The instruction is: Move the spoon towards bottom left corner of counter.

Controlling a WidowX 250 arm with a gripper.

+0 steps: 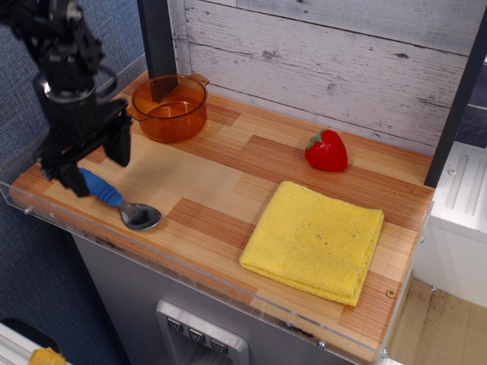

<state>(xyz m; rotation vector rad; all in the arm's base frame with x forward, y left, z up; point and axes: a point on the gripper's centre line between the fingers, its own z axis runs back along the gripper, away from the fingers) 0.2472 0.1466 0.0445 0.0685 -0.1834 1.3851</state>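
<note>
The spoon (118, 203) lies flat on the wooden counter (221, 179) near its front left corner. Its blue handle points back-left and its silver bowl points toward the front edge. My gripper (96, 166) hangs just above the handle end, lifted clear of it. Its two black fingers (118, 144) stand apart and hold nothing.
An orange transparent pot (169, 106) stands at the back left, close behind the gripper. A red strawberry (326, 150) sits at the back middle. A folded yellow cloth (315, 240) lies at the front right. A clear acrylic rim (190, 277) edges the counter front.
</note>
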